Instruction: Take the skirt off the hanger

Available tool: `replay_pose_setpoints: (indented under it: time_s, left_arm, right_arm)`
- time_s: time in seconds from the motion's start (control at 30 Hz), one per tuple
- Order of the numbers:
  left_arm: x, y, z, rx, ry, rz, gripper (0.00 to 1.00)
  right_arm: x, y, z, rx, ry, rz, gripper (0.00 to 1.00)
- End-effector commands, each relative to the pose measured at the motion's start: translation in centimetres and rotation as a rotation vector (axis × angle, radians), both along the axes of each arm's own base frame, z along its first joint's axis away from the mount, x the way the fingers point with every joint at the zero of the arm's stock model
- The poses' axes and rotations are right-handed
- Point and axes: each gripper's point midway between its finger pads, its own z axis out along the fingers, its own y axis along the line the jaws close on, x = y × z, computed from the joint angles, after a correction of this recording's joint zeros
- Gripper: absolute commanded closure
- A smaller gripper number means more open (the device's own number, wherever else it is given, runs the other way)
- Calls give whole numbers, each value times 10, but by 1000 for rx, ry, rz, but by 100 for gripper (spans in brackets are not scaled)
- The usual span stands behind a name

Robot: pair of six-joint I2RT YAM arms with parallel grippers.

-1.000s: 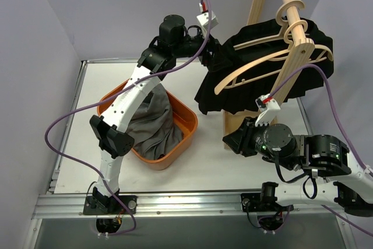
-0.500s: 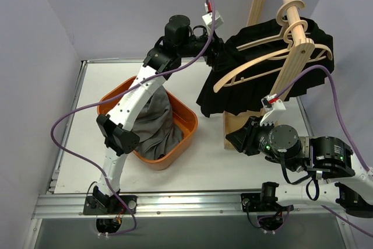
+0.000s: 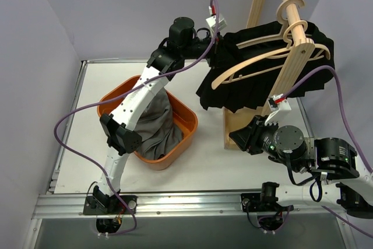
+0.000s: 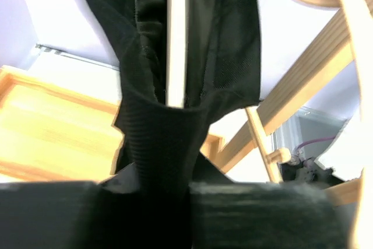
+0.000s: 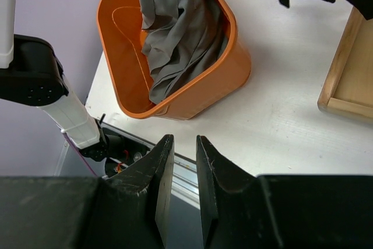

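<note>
left hand (image 3: 217,51) pinches the skirt (image 3: 256,88) edge, mid pull-off i judge; next it must slide the cloth clear of the hanger (image 3: 250,65) arm.

White links and black joints on left arm (image 3: 137,94); purple cable (image 3: 56,134) loops at frame left. Black cylindrical motors on right arm (image 3: 288,141), white-red connector (image 3: 278,101) above. Black matte fingers (image 5: 160,185) at right wrist.
</note>
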Motion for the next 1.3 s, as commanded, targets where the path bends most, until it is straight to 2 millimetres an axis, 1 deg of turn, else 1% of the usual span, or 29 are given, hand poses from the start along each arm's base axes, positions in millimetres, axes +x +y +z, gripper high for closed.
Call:
replay_pose_setpoints:
  time_s: [0.0,0.03,0.17,0.2,0.23,0.3,0.37,0.43,0.47,0.53,0.7,0.73,0.77,0.93,1.17,1.2,1.23,1.27]
  left_arm:
    - [-10,-1,35,-87,-32,-13,95]
    - [-12,-2,39,-97,-28,-19,97]
    - [-15,-3,55,-161,-28,-36,98]
    - [-17,-4,58,-178,-5,-46,98]
    - [-18,-3,69,-212,-23,-50,98]
    - [-20,-1,79,-252,-2,-57,98]
    - [-22,2,95,-305,-24,-63,98]
    - [-22,5,106,-340,-21,-67,98]
    - [-24,8,114,-368,-43,-74,98]
    - [-23,13,123,-399,-43,-84,98]
    - [-22,26,133,-421,-33,-80,98]
    - [-20,26,131,-421,-34,-77,98]
    - [-22,29,135,-425,-41,-78,98]
    - [-25,33,139,-438,-44,-87,98]
    - [-20,41,137,-431,-48,-63,98]
    - [-16,41,132,-422,-41,-54,98]
    - [-17,45,135,-424,-47,-48,98]
    - [-17,46,135,-420,-48,-45,98]
  right_arm:
    - [6,-3,6,7,-22,-39,82]
    - [7,-1,6,5,-22,-37,82]
    - [8,1,6,-7,-24,-34,82]
    - [8,2,7,-8,-26,-32,82]
    - [8,1,7,-9,-28,-33,82]
    - [8,1,9,-4,-33,-35,82]
    - [9,-1,11,-2,-38,-40,83]
    - [9,-3,12,1,-41,-42,83]
    - [9,-4,13,3,-42,-45,83]
    - [9,-6,13,6,-44,-48,83]
    - [10,-8,15,9,-53,-53,83]
    - [10,-9,16,8,-54,-54,83]
    - [10,-8,15,2,-57,-51,83]
    - [10,-7,14,-11,-63,-42,83]
    - [10,-12,17,-9,-69,-44,83]
    - [9,-13,17,-7,-67,-45,83]
    - [9,-15,16,-6,-65,-46,83]
    - [8,-15,15,-12,-62,-47,83]
